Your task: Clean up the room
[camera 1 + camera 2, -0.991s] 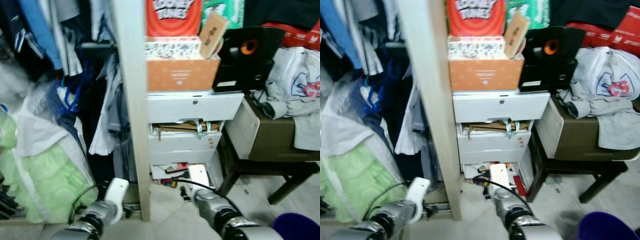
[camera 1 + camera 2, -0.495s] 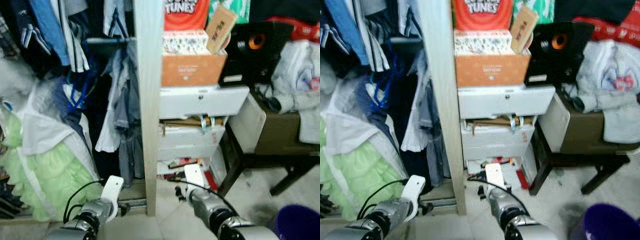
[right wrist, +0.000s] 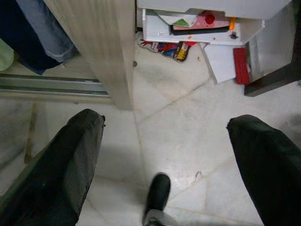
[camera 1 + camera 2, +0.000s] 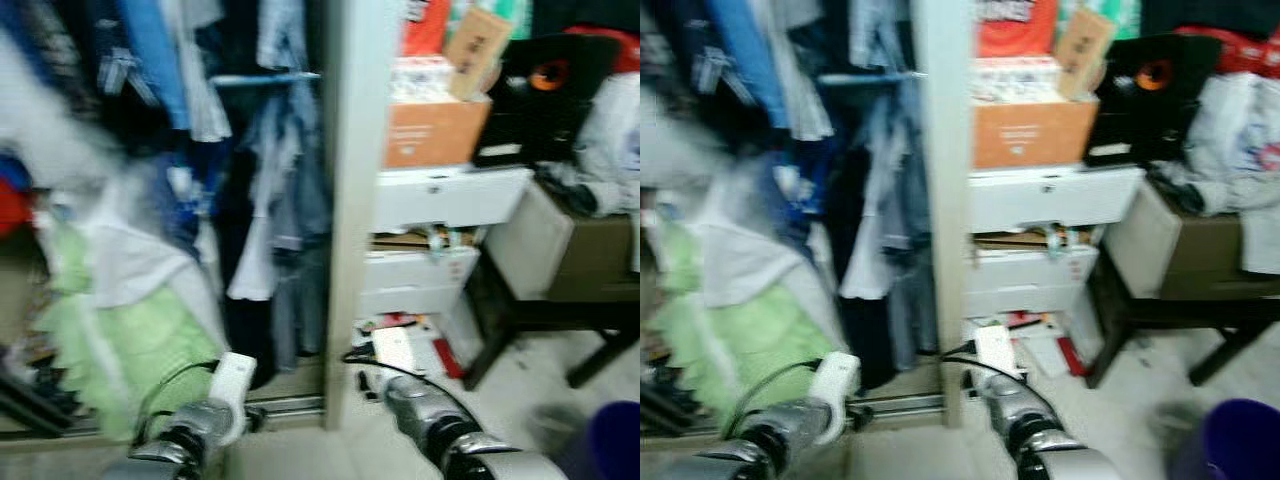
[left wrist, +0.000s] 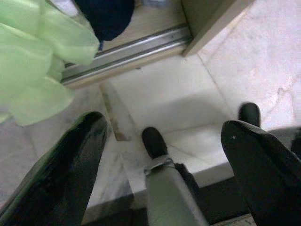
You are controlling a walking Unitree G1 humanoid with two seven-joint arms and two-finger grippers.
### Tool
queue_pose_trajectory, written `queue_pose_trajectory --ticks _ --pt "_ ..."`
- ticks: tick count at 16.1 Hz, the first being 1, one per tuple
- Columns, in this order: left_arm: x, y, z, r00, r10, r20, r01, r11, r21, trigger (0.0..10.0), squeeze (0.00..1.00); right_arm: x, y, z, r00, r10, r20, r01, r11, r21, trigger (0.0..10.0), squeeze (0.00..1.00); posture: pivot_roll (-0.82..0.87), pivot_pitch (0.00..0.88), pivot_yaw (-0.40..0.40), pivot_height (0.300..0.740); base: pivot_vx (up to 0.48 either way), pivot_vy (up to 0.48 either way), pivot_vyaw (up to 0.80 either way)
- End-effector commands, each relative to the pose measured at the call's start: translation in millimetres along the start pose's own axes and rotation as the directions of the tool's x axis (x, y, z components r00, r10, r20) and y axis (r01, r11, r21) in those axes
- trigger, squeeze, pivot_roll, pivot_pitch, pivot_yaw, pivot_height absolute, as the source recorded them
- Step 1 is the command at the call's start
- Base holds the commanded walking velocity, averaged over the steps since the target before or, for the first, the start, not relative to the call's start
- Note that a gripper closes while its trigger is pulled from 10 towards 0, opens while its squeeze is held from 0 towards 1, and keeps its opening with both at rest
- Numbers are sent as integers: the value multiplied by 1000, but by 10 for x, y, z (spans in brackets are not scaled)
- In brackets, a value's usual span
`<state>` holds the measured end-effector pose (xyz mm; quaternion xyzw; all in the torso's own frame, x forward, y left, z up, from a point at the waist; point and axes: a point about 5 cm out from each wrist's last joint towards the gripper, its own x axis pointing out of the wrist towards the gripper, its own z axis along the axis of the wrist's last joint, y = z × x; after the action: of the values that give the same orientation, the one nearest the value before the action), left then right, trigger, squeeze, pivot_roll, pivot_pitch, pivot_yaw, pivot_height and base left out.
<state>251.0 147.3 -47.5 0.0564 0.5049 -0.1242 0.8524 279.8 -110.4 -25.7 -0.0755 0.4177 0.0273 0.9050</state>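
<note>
Red, yellow and black clutter lies on the pale floor beneath the white drawers.

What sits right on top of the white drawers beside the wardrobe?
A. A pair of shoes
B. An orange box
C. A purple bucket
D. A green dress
B. The orange box rests directly on the top of the white drawers, next to a black box.
</note>
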Motion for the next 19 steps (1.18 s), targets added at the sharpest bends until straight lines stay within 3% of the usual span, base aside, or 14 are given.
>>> queue_pose_trajectory --ticks 1,19 --pt "-10 40 28 1000 18 6 -18 1000 7 10000 0 -1 1 22 1000 1 7 -1 1000 -6 10000 0 -141 0 29 740 0 266 0" --pt "-10 45 23 1000 22 6 -22 1000 4 10000 0 -3 28 34 1000 10 18 -9 1000 -27 10000 0 -141 0 31 740 0 272 0"
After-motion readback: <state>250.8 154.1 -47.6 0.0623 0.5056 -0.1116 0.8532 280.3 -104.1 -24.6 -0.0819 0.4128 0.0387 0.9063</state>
